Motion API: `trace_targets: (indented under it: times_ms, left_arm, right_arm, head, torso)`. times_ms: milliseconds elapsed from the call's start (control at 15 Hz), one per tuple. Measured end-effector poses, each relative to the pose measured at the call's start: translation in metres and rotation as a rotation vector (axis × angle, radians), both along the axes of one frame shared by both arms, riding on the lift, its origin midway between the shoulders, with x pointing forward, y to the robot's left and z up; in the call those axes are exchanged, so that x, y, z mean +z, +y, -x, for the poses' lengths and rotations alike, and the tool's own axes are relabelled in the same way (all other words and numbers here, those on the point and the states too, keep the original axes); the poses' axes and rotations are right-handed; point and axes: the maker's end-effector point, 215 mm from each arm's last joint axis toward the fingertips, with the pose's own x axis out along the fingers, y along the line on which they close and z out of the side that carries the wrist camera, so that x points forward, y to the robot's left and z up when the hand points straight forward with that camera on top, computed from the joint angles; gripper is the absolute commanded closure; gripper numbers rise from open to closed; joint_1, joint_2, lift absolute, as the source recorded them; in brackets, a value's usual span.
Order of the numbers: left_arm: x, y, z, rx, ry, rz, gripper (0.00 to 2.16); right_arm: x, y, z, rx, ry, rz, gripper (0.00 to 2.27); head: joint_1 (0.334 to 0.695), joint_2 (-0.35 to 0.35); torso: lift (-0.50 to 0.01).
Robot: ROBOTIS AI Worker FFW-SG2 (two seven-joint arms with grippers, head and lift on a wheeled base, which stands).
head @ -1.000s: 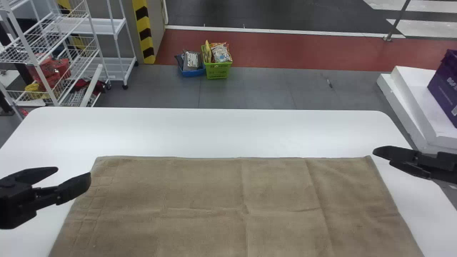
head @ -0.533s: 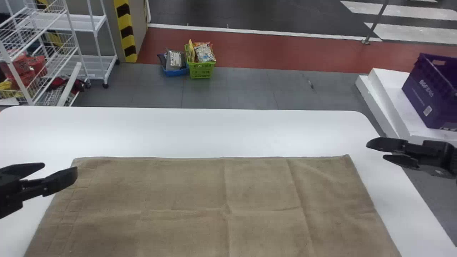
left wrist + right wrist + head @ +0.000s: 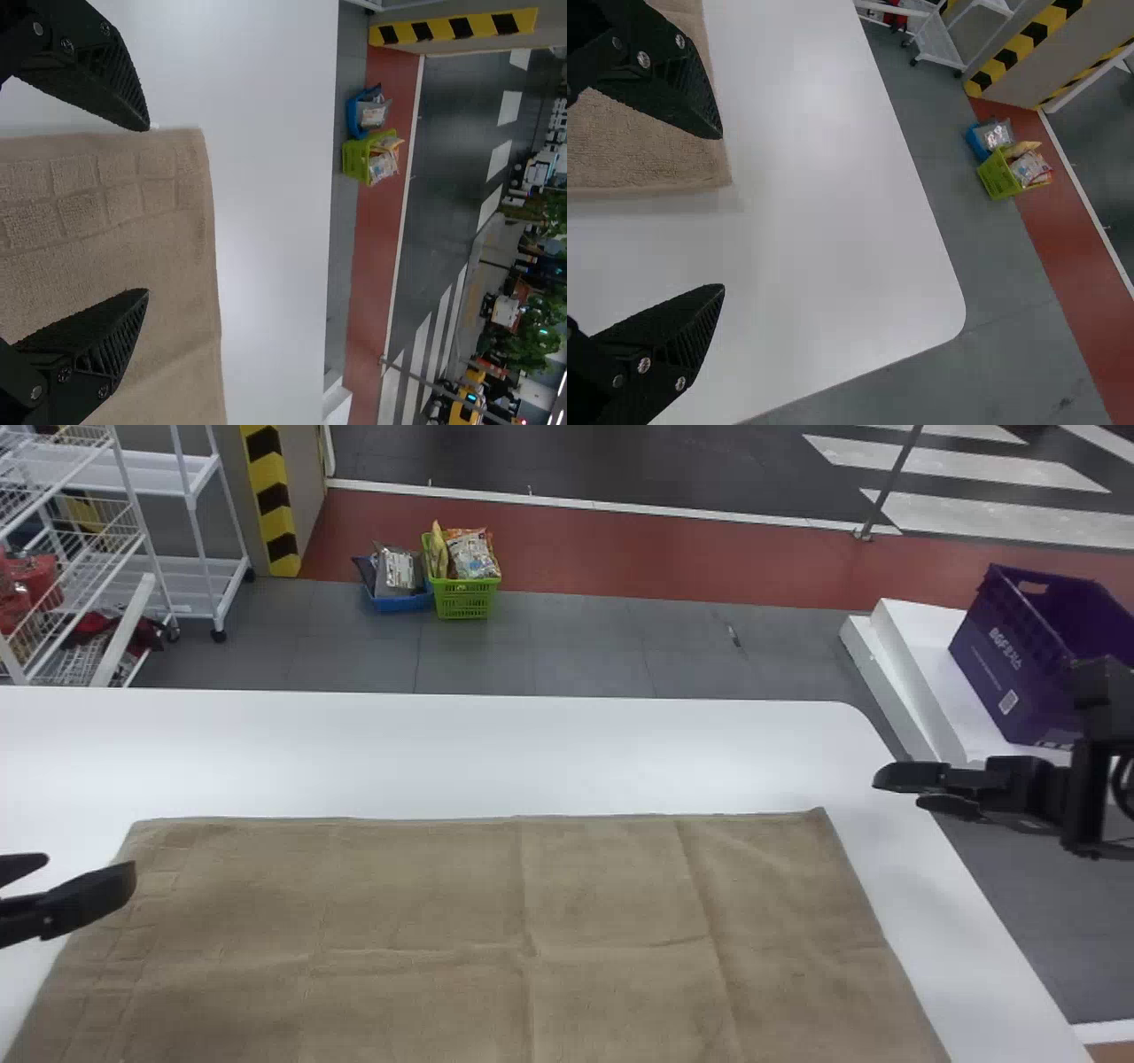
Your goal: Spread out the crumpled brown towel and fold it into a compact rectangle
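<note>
The left tool (image 3: pixel 89 868) hangs at the far left edge of the frame, its two black fingers (image 3: pixel 111 341) spread wide with nothing between them; their inner faces are finely ridged and taper to blunt points. One fingertip overlaps the towel's left margin in the head view, though I cannot tell whether it touches. The right tool (image 3: pixel 898 791), at the right of the frame past the towel's upper right corner, is likewise wide open and has hold of nothing. The brown towel (image 3: pixel 425 903) lies spread flat across the lower part of the frame, running off the bottom edge. Its fabric is matte and softly napped, with a band of raised squares along the left side, shallow creases crossing the middle, and a nearly straight upper edge. Beneath it is the smooth white worktop (image 3: pixel 425 753), its upper right corner rounded. Beyond, at upper centre, a green lattice basket (image 3: pixel 465 600) of plastic packets sits beside a low blue basket (image 3: pixel 400 604); a boxy purple crate (image 3: pixel 1010 664) stands at upper right.
</note>
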Motion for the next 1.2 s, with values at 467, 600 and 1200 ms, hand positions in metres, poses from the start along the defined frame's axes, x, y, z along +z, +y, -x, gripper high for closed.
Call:
trace_targets:
  times_ms: [467, 600, 1200]
  left_arm:
    - [-0.007, 0.006, 0.009, 0.011, 0.016, 0.001, 0.18]
    - [-0.007, 0.007, 0.010, 0.013, 0.016, 0.000, 0.18]
    - [-0.007, 0.015, 0.015, 0.021, 0.011, 0.001, 0.18]
  right_arm:
    - [-0.022, 0.020, -0.007, 0.071, 0.028, 0.048, 0.35]
    - [-0.026, 0.021, -0.007, 0.078, 0.032, 0.061, 0.35]
    - [-0.041, 0.035, -0.009, 0.125, 0.057, 0.087, 0.50]
  head:
    - [0.695, -0.154]
    - [0.695, -0.153]
    - [0.695, -0.129]
  torso:
    - [-0.127]
    - [-0.127]
    - [-0.127]
